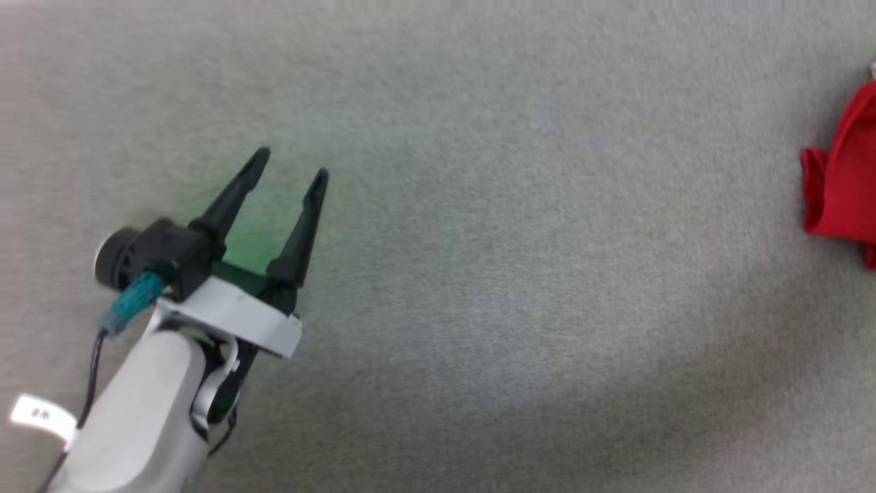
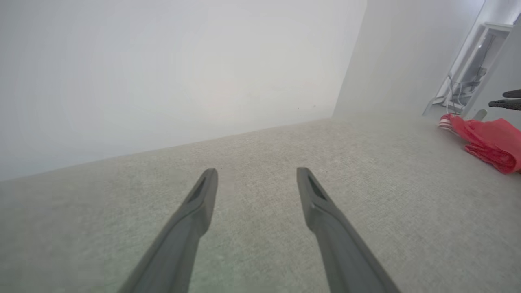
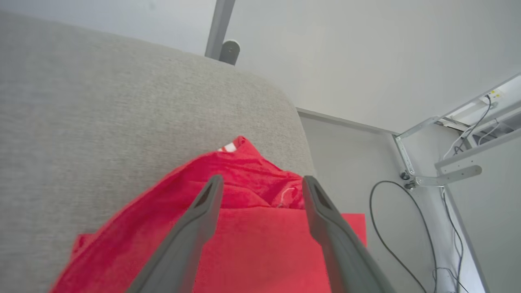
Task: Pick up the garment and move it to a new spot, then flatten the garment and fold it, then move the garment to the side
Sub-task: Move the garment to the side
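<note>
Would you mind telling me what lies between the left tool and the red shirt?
Nothing but the bare grey fabric surface: in the head view, the stretch from the left tool to the red shirt holds no object.
</note>
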